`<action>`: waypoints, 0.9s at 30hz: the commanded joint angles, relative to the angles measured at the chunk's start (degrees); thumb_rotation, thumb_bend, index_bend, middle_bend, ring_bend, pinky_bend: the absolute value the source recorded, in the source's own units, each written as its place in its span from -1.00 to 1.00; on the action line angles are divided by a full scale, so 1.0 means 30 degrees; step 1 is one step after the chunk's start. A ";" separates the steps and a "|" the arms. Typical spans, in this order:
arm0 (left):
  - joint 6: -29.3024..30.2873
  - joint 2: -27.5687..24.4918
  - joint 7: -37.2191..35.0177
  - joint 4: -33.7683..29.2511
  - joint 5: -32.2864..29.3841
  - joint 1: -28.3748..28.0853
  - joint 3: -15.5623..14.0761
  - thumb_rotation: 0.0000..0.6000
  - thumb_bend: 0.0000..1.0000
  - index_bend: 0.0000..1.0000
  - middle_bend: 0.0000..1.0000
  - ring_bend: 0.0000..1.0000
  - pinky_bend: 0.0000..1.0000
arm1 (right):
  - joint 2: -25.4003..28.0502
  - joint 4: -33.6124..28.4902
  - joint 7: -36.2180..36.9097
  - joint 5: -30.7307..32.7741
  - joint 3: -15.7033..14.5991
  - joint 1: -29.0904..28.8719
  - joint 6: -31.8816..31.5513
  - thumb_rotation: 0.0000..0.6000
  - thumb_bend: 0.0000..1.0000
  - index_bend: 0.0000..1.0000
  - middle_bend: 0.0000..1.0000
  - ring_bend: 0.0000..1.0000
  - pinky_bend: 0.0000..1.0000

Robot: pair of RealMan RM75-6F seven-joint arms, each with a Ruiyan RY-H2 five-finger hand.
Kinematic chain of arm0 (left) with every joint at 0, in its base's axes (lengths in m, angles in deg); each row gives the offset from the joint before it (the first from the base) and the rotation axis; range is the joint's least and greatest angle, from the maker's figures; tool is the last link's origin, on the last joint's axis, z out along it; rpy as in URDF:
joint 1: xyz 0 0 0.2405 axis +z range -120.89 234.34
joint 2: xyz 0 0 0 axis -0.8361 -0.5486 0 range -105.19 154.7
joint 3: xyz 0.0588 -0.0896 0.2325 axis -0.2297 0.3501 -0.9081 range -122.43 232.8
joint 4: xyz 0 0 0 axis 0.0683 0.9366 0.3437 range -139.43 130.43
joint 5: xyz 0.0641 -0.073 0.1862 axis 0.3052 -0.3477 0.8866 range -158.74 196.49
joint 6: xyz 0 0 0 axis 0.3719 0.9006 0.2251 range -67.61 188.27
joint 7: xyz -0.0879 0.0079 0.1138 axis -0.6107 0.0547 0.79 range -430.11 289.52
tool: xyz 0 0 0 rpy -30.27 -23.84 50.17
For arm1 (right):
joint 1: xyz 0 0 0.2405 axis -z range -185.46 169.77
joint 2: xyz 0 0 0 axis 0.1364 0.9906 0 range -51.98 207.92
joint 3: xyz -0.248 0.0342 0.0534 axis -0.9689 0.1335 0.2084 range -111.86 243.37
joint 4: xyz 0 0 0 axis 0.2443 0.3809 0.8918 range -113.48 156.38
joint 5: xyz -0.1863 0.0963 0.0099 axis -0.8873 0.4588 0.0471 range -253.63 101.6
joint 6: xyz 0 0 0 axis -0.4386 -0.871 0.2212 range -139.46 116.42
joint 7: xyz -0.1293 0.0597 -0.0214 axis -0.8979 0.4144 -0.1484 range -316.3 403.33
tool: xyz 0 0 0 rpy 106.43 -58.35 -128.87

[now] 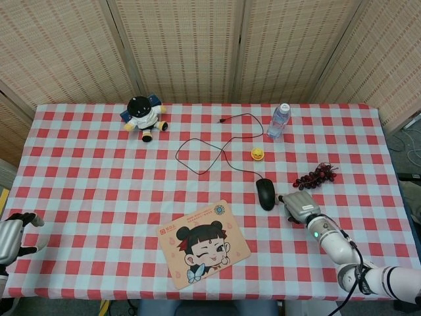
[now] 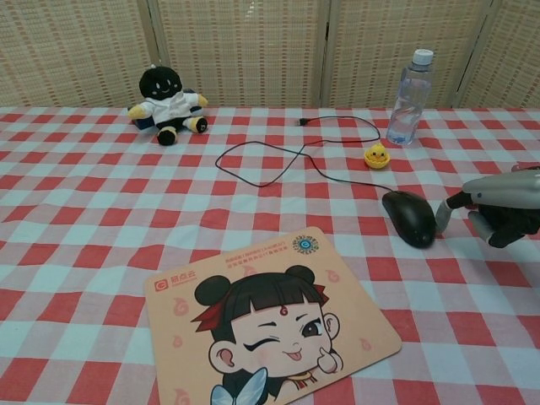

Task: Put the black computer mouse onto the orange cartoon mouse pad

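Note:
The black computer mouse (image 1: 266,194) (image 2: 408,218) lies on the checked cloth, right of and a little beyond the orange cartoon mouse pad (image 1: 204,243) (image 2: 270,325). Its thin cable (image 1: 200,148) loops away toward the back of the table. My right hand (image 1: 301,205) (image 2: 498,211) is low on the table just right of the mouse, holding nothing, and one fingertip (image 2: 440,218) touches the mouse's right side. At the table's front left corner sits my left hand (image 1: 10,237), fingers apart and empty; the chest view does not show it.
A plush doll (image 1: 145,117) (image 2: 167,104) sits at the back left. A water bottle (image 1: 279,121) (image 2: 407,97) stands at the back right, with a small yellow duck (image 1: 257,154) (image 2: 376,156) before it. Dark grapes (image 1: 314,176) lie just behind my right hand.

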 commanded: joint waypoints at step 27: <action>0.0086 -0.0092 -0.0208 -0.0038 0.0056 0.0044 0.0037 1.00 -0.67 0.21 -0.04 -0.24 0.10 | 0.1899 -0.3635 -0.0326 -0.4156 0.0672 0.0694 -0.1899 1.00 -0.56 -0.49 1.00 1.00 1.00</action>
